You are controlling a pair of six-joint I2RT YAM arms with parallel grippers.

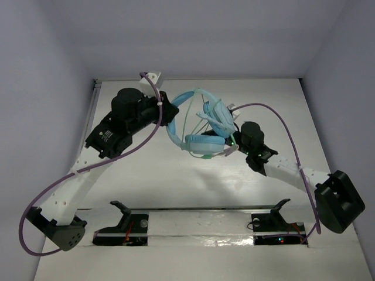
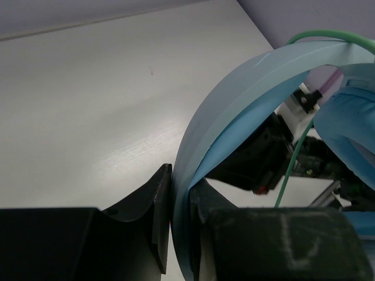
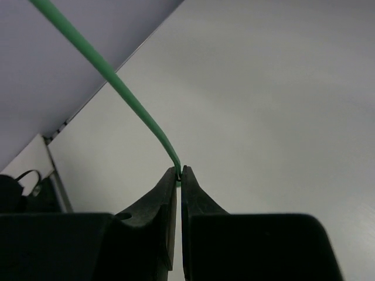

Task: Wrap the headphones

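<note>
Nearest me, at the near edge of the worktop (image 1: 176, 181), the two arm bases (image 1: 126, 225) sat bolted far apart, and both arms reached away toward the far half. The headphones (image 1: 205, 143) were out there, about midway between the left and right edges, closer to the far edge than to the near one, caught between the two grippers.

The left gripper (image 2: 180, 181) was clamped tight on the light blue headband (image 2: 246, 76). Its black fingers (image 2: 158, 199) pressed flat against either face of the band, which curved up and away from the jaws over bare white worktop. One blue ear cup (image 1: 205, 143) faced the near edge; it hung well above the worktop.

The right gripper (image 3: 179, 171) came in from the right side, just beside that ear cup. Its jaws were drawn almost together, pinching the thin green cable (image 3: 117, 85) right at the fingertips (image 3: 167, 187). From the pinch the cable rose in a taut, slightly bent line toward the upper left of the wrist view.

Thick purple robot cables (image 1: 281, 123) looped along each arm, well apart from the green one.
</note>
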